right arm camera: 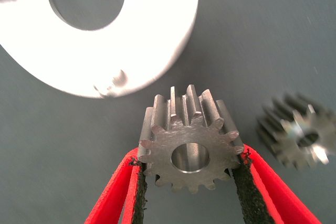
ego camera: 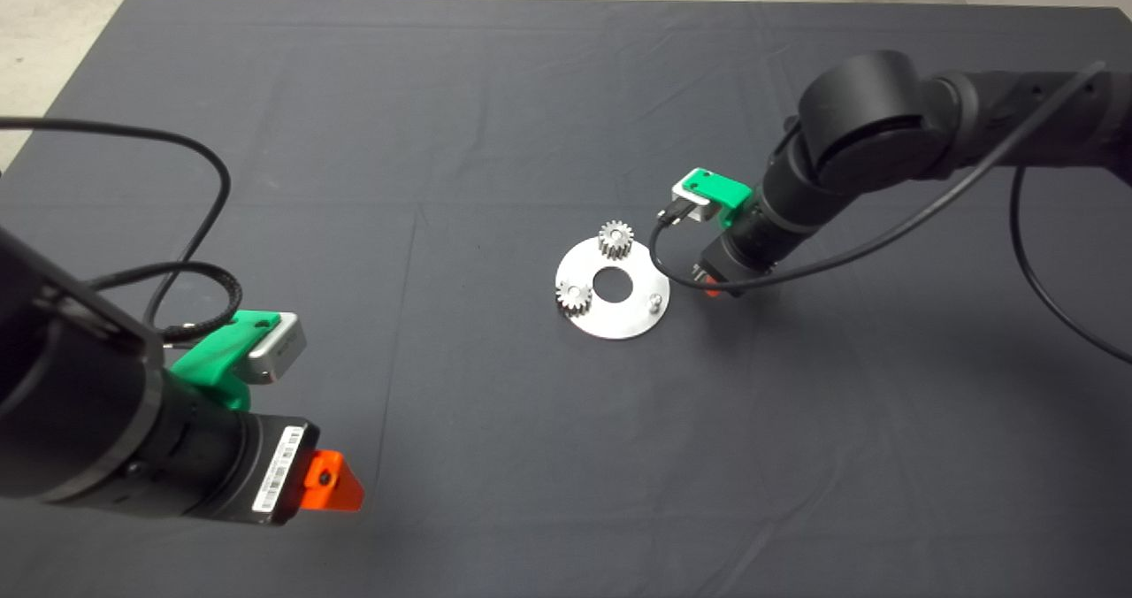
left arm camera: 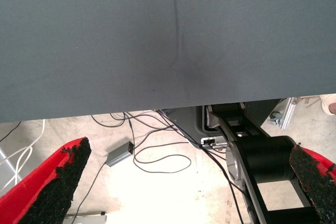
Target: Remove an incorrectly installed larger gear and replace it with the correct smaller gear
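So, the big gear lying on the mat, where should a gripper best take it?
Across its toothed rim, pads on two opposite sides, coming from above. The big gear seems to lie flat with its hole up, so only the rim is free. The right gripper holds the small gear this way.

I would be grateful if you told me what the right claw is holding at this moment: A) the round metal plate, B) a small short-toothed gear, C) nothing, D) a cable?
B: in the right wrist view, the right claw has its black pads pressed on both sides of the smaller gear, beside the round metal plate and clear of it.
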You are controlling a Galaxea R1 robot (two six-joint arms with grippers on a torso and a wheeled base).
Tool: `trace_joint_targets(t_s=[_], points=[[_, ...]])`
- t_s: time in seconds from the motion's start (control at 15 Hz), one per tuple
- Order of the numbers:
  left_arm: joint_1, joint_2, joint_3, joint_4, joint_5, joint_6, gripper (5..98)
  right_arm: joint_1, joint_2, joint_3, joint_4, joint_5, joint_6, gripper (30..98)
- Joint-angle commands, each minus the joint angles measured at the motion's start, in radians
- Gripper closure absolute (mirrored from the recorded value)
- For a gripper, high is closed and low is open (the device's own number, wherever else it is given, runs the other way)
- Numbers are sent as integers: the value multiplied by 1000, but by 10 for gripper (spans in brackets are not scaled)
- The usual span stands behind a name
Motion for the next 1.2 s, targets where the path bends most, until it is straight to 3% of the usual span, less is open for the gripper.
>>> trace_joint_targets(t_s=[0.0, 0.33, 0.53, 1.13], points=[[-10, -2, 15, -18, 4, -4, 58, 38, 138, -140, 83, -128, 9, 893], [-10, -2, 15, -18, 4, -4, 58, 36, 198, -196, 116, -128, 7, 893], [-10, -2, 15, -18, 4, -4, 58, 35, 201, -204, 151, -128, 6, 894], [-10, -2, 15, -18, 4, -4, 58, 35, 200, -174, 152, -128, -3, 895]])
